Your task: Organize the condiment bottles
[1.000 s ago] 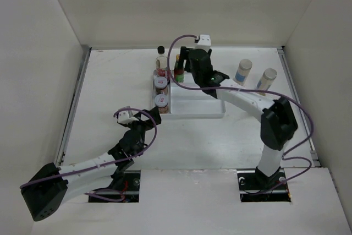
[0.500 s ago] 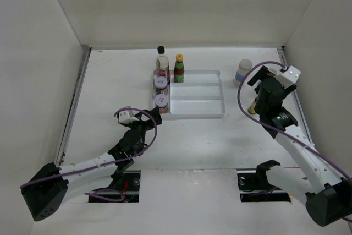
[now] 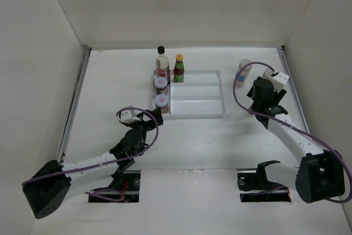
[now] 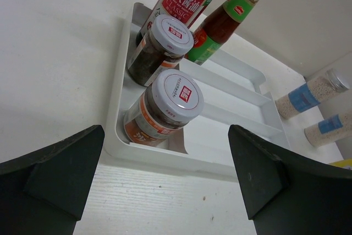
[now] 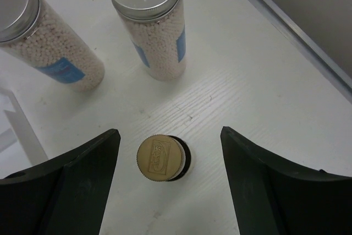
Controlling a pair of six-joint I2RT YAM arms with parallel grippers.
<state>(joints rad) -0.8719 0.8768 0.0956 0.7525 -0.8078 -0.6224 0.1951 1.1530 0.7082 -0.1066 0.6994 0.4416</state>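
The right gripper [image 5: 169, 153], jaws spread, hung over the yellow-capped bottle [image 5: 159, 158] at lower centre of the wrist view, apparently needing to descend and close.

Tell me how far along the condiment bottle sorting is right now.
Roughly halfway. Done: two red-labelled jars, the black-capped bottle and a yellow-capped sauce bottle stand in the white tray. In hand: the right gripper hangs open over a gold-capped bottle on the table, not gripping it. Left: that bottle and two silver-lidded shakers outside the tray. The left gripper is open and empty.
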